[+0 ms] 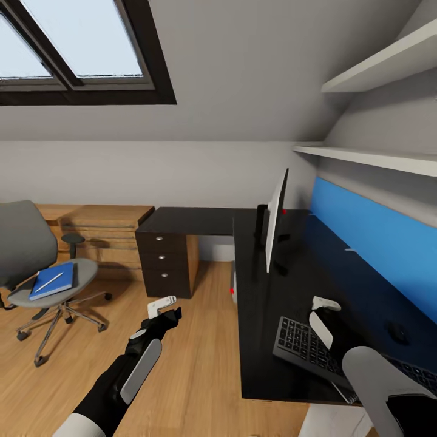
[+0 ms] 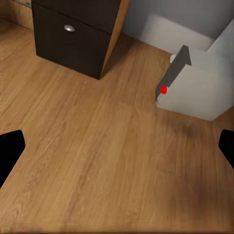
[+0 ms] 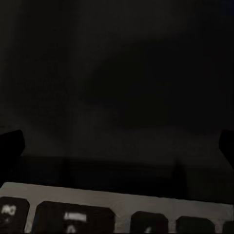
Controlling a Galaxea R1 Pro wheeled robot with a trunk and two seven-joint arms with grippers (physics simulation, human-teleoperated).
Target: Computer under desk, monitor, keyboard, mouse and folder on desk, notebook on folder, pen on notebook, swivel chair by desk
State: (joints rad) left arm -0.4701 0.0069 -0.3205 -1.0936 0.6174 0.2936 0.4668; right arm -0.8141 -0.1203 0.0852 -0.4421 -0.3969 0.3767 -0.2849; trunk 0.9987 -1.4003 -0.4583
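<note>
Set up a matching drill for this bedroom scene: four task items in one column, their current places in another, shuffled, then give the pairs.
Things:
1. folder
2. keyboard
3. monitor
4. computer

Places:
A. on the wood floor under the desk
B. upright on the desk, edge-on to the head camera
C. on the swivel chair seat
D. flat on the desk near its front edge, under the right gripper

Pairs: 1-C, 2-D, 3-B, 4-A

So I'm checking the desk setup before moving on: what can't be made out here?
- Computer: head view, mostly hidden behind the desk edge.
- Keyboard: near end covered by the right arm.
- Notebook: not distinguishable in any view.
- Right wrist view: too dark, keys blurred.
</note>
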